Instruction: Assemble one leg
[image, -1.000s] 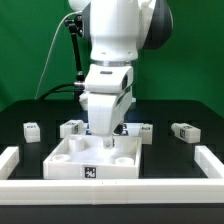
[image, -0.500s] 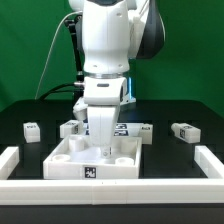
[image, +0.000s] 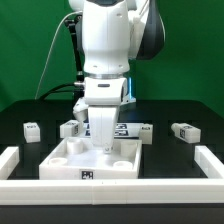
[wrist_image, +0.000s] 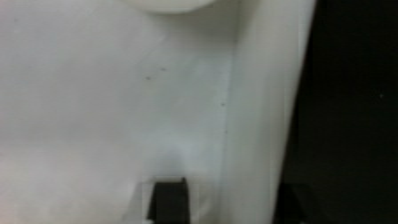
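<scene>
Several small white legs with black-and-white tags lie in a row on the black table behind the large white tray-like part (image: 62, 160): one at far left (image: 32, 130), one (image: 72, 128), one (image: 144, 130), and one at far right (image: 184, 131). My gripper (image: 105, 148) points straight down into the tray part, near its middle rear. It holds no leg. In the wrist view one dark finger (wrist_image: 169, 200) presses against the tray's white surface (wrist_image: 107, 120), and its raised wall (wrist_image: 267, 110) sits between the jaws (wrist_image: 240, 198). The other finger is lost against the black table.
A low white fence runs along the table's left (image: 10, 160), right (image: 210, 160) and front (image: 110, 196) sides. A green backdrop stands behind. The arm's body hides the table right behind the tray part.
The arm has turned and lowered a little at the wrist since the first frame. The tray-like part has slid slightly toward the front with the gripper on it.
</scene>
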